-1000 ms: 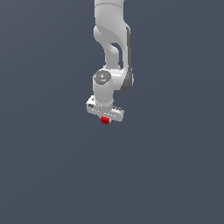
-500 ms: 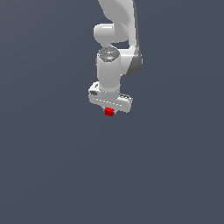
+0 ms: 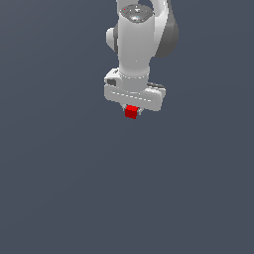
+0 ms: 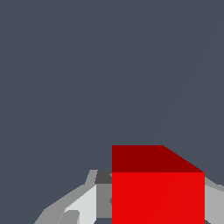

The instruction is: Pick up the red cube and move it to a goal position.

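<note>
The small red cube (image 3: pixel 131 112) sits between the fingers of my white gripper (image 3: pixel 132 113), under the wide hand body in the upper middle of the exterior view. The gripper is shut on it and holds it in the air, well above the grey floor. In the wrist view the red cube (image 4: pixel 157 192) is low in the frame, right of centre, with a grey-white finger (image 4: pixel 85 203) pressed against one side and a sliver of the other finger (image 4: pixel 213 201) on the opposite side. No goal marker shows in either view.
The white arm (image 3: pixel 139 34) rises out of the frame above the gripper. Plain dark grey floor (image 3: pixel 74 188) lies all around, with no other object in view.
The arm has risen and come closer to the exterior camera, carrying the red cube with it; the gripper has stayed shut on the cube.
</note>
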`<control>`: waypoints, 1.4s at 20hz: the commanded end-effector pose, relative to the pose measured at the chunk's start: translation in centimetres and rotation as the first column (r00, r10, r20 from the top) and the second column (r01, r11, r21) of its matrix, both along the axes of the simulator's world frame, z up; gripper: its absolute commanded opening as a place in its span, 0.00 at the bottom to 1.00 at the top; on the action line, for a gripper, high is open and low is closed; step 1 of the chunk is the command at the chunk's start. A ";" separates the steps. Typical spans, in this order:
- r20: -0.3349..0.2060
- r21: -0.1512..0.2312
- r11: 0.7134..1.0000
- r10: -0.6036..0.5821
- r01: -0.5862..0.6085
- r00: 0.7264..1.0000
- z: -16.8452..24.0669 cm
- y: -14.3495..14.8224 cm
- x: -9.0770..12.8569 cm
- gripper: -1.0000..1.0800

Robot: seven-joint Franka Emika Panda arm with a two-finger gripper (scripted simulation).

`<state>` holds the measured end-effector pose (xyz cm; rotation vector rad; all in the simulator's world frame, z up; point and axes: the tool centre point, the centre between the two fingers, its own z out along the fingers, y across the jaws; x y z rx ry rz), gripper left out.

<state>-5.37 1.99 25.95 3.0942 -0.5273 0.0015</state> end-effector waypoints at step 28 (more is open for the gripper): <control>-0.001 0.003 1.000 0.001 -0.001 1.000 21.4 6.5 3.5 0.00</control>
